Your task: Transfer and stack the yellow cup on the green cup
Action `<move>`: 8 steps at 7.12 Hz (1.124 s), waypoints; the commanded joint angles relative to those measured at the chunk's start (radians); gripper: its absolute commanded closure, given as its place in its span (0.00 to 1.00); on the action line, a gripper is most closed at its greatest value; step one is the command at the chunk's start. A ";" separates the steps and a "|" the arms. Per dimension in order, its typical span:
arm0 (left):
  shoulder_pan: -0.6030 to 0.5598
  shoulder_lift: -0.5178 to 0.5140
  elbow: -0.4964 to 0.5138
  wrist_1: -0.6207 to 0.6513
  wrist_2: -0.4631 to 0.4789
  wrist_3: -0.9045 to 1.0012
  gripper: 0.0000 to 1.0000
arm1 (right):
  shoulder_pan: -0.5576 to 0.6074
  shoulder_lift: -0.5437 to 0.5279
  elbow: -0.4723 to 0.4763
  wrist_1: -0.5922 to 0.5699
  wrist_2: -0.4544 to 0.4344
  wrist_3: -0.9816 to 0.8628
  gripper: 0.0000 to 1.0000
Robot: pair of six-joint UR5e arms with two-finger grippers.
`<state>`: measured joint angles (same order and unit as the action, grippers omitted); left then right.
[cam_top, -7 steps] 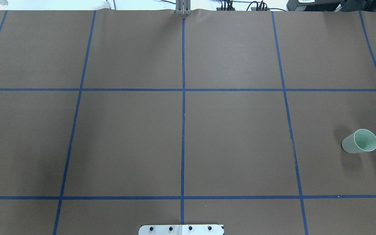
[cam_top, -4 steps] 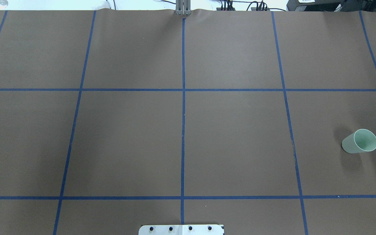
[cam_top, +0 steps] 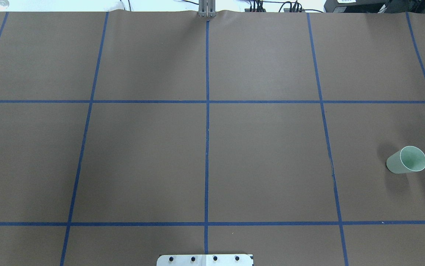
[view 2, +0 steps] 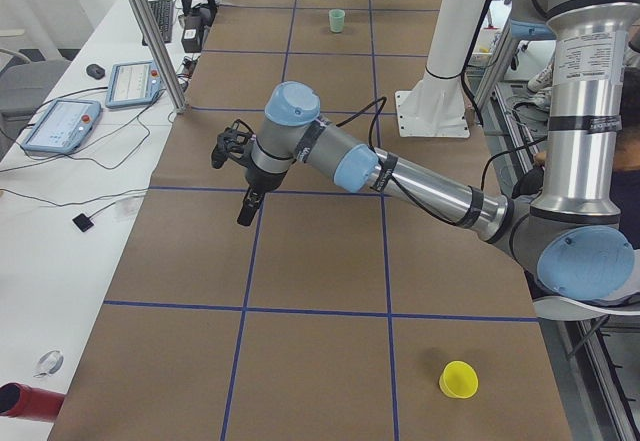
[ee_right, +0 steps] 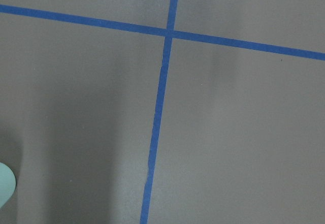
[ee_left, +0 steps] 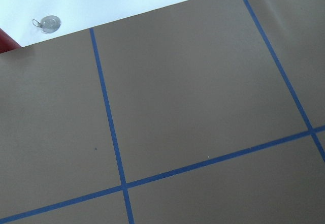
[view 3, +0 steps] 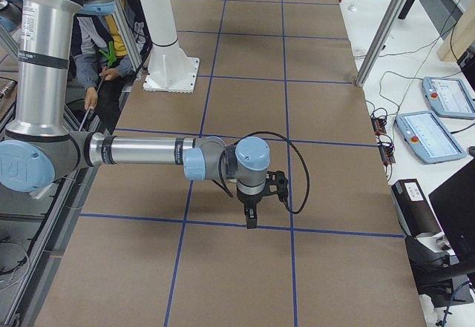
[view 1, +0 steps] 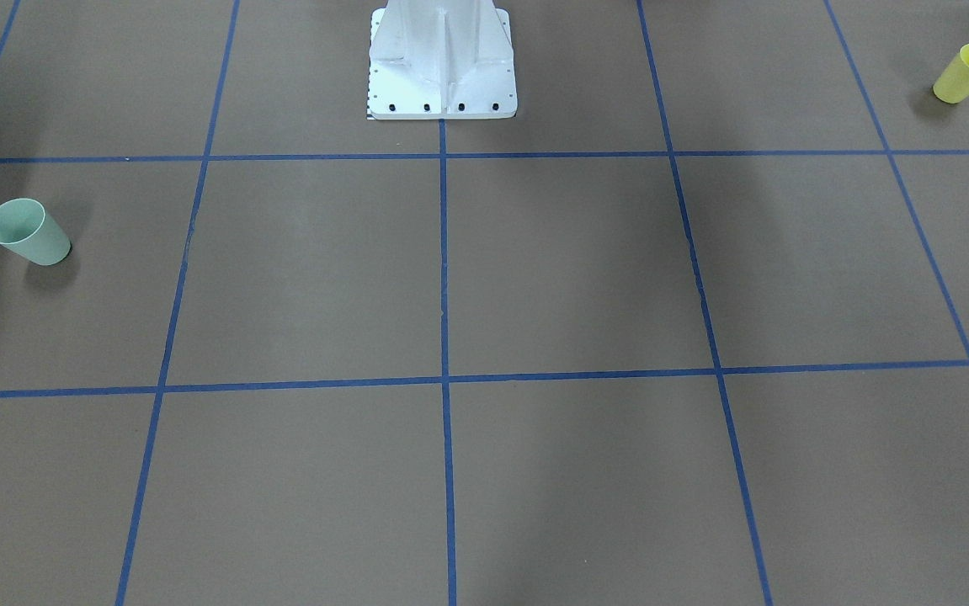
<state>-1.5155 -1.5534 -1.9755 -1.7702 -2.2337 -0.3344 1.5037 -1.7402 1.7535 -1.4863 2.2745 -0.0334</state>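
Approach step, by my read. On table point(cam_top: 264, 159), yellow cup point(view 1: 967, 72) stands upper right of front-facing view, green cup point(view 1: 28, 232) far left, well apart. Both left tool point(view 2: 245, 206) and right tool point(view 3: 251, 219) hover empty; both are open. Next: left tool must reach yellow cup.
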 commanded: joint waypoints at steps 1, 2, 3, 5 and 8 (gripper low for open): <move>0.035 0.003 -0.022 -0.002 0.069 -0.150 0.00 | -0.003 0.001 -0.025 0.133 0.000 0.015 0.00; 0.035 0.004 -0.026 -0.003 0.072 -0.141 0.00 | -0.002 0.001 -0.087 0.159 0.017 0.013 0.00; 0.035 -0.001 -0.028 -0.018 0.089 -0.152 0.00 | -0.002 0.010 -0.089 0.162 0.025 0.085 0.00; 0.046 0.030 -0.086 -0.020 0.259 -0.301 0.00 | -0.002 0.007 -0.045 0.167 0.026 0.240 0.00; 0.258 0.074 -0.092 -0.008 0.602 -0.687 0.00 | -0.002 -0.001 -0.037 0.169 0.022 0.233 0.00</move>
<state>-1.3709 -1.5016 -2.0677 -1.7860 -1.8064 -0.8450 1.5018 -1.7371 1.7129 -1.3184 2.2992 0.2019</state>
